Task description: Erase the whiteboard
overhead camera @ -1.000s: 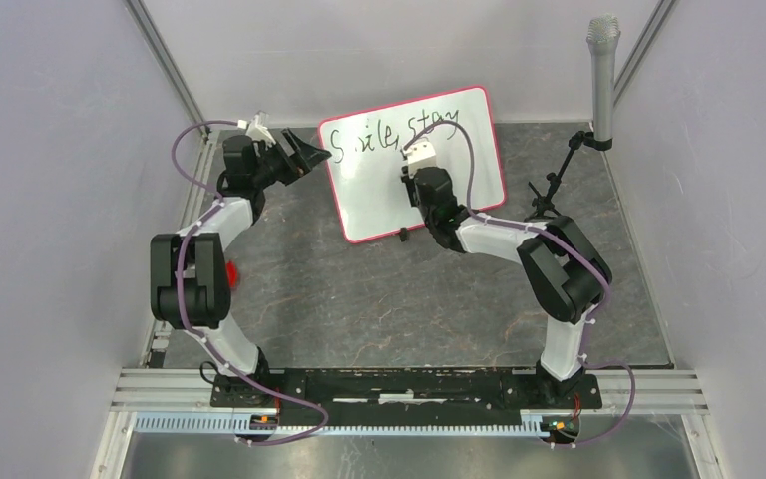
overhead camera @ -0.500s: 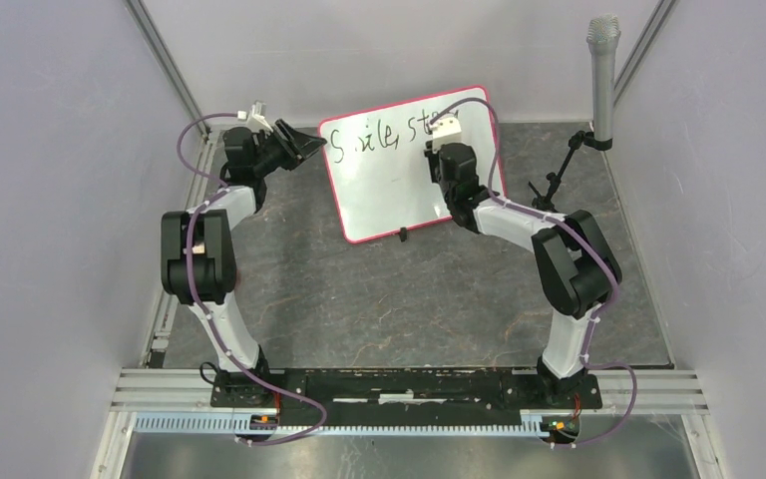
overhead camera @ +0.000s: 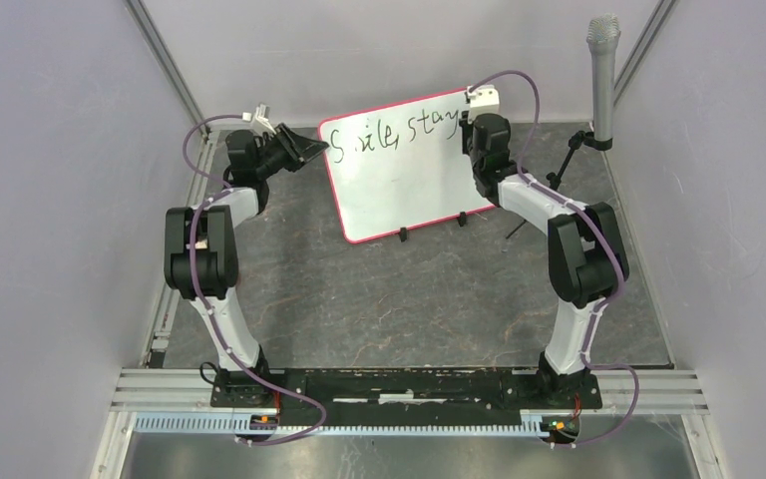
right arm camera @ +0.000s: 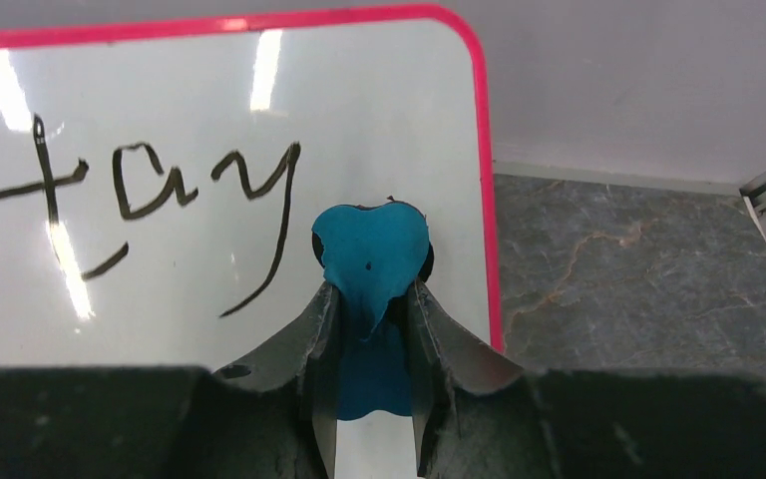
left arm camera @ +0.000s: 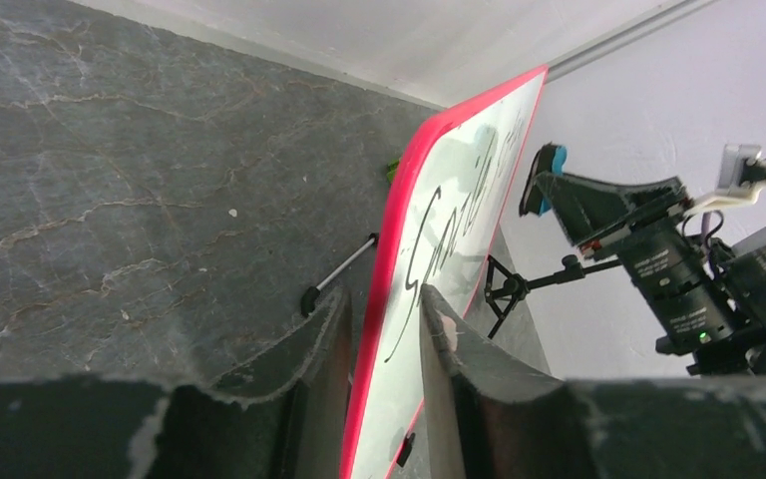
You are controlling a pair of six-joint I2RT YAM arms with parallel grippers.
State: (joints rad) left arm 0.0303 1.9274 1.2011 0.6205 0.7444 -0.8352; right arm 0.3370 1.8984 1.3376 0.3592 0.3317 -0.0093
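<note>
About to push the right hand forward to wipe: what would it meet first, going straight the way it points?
The blue eraser in the right hand would meet the whiteboard face just right of "stay"; depth is unclear.

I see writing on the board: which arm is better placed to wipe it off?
Right. The right gripper holds the blue eraser beside "stay" on the whiteboard; the left gripper only straddles its edge.

Both arms reach toward the far side, elbows raised. The left arm (overhead camera: 199, 254) points its pincer (left arm camera: 384, 299) inward, jaws standing narrowly apart. The right arm (overhead camera: 578, 254) extends farther back, its pincer (right arm camera: 371, 289) clamped tight on a blue eraser (right arm camera: 371, 239).
</note>
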